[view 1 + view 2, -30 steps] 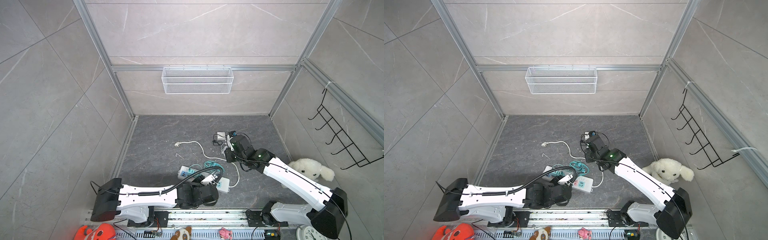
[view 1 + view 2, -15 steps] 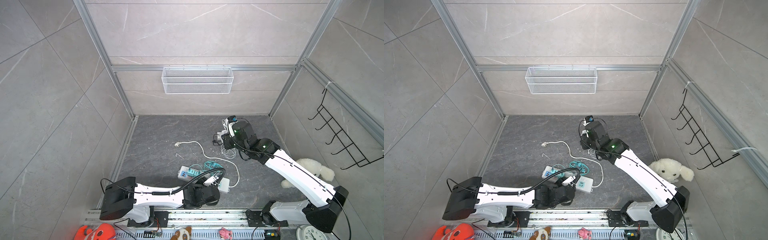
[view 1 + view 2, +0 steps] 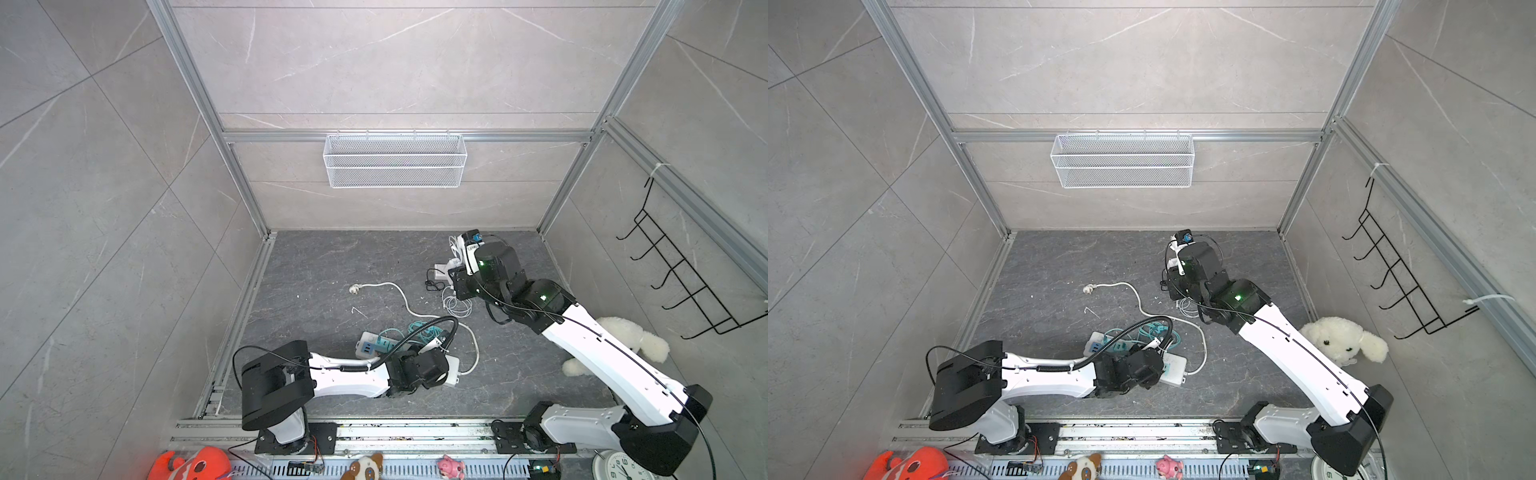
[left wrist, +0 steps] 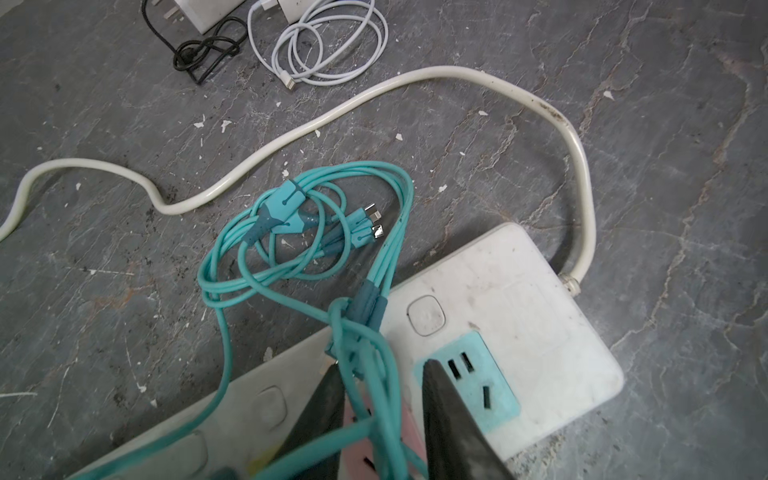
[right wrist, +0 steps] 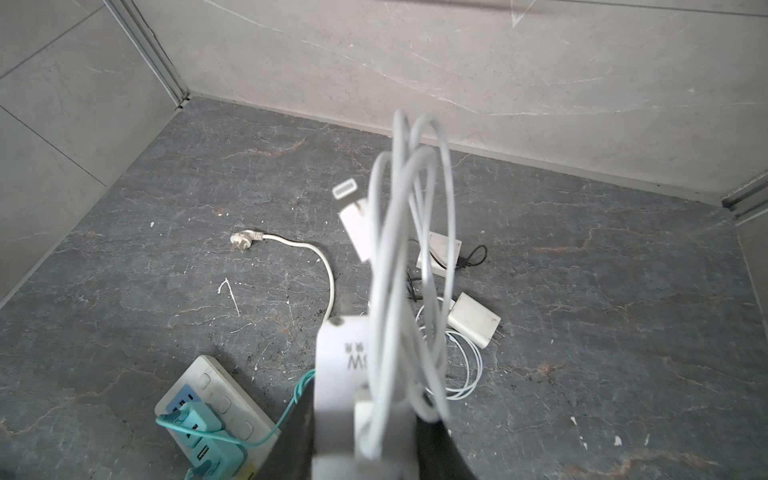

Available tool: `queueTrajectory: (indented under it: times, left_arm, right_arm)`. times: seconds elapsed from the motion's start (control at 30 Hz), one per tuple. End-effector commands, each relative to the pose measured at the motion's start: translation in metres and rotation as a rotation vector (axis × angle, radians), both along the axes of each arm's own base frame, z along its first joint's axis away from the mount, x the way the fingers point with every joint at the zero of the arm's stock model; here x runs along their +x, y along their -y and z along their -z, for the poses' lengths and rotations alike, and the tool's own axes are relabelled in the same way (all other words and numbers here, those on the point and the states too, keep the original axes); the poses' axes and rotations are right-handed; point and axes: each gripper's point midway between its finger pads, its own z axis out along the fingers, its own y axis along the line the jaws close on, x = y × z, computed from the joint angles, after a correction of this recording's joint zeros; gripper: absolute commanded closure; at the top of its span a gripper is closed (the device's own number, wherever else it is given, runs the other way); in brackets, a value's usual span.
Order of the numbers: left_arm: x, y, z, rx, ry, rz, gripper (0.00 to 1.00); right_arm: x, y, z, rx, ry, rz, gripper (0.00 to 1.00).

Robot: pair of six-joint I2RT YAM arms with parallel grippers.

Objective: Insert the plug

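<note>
My right gripper (image 5: 365, 415) is shut on a white charger plug (image 5: 345, 365), held up off the floor near the back wall. Its white cable (image 5: 411, 249) hangs in loops in front of the camera. In both top views this gripper (image 3: 461, 253) (image 3: 1177, 255) is at the back right. The white power strip (image 4: 519, 291) (image 5: 216, 382) (image 3: 454, 365) lies on the floor at the front. My left gripper (image 4: 380, 365) (image 3: 434, 368) is low over the strip's pink socket, next to the teal socket (image 4: 469, 386), closing around strands of the teal cable (image 4: 311, 216).
A teal adapter (image 5: 199, 419) sits plugged into the strip's far end. The strip's thick white cord (image 3: 399, 293) snakes across the floor. Two more white chargers (image 5: 442, 249) (image 5: 476, 320) with thin cables lie under my right arm. A plush dog (image 3: 623, 345) sits at the right wall.
My right gripper has lifted the white plug off the floor, up and toward the back wall. My left gripper has slid right along the strip and is closing on the teal cable.
</note>
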Motion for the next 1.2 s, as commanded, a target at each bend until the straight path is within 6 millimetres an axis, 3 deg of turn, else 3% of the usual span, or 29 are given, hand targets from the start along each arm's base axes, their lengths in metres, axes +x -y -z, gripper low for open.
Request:
queueTrajectory:
  times: [0.0,0.13,0.27,0.53,0.67,0.9,1.17]
  left_arm:
    - [0.024,0.017,-0.035,-0.151,0.025,-0.008,0.73]
    - [0.054,0.015,-0.054,-0.215,0.061,-0.070,0.76]
    - [0.086,0.008,-0.057,-0.222,0.106,-0.176,0.77]
    - [0.149,-0.019,-0.053,-0.269,0.196,-0.471,0.77]
    - [0.171,-0.033,-0.049,-0.271,0.220,-0.585,0.75]
    - [0.173,-0.047,-0.042,-0.242,0.187,-0.700,0.65]
    - [0.151,-0.076,-0.033,-0.224,0.097,-0.812,0.54]
  right_arm:
    - [-0.013,0.022,-0.001,-0.042,0.013,0.038,0.92]
    - [-0.030,0.045,0.020,-0.057,-0.024,0.088,0.91]
    - [-0.052,0.057,0.046,-0.045,-0.092,0.098,0.91]
    - [-0.095,0.048,0.116,0.061,-0.309,0.028,0.92]
    - [-0.108,0.045,0.140,0.114,-0.371,0.021,0.93]
    - [-0.119,0.042,0.176,0.144,-0.437,0.054,0.95]
    - [-0.116,0.025,0.197,0.070,-0.425,0.079,0.95]
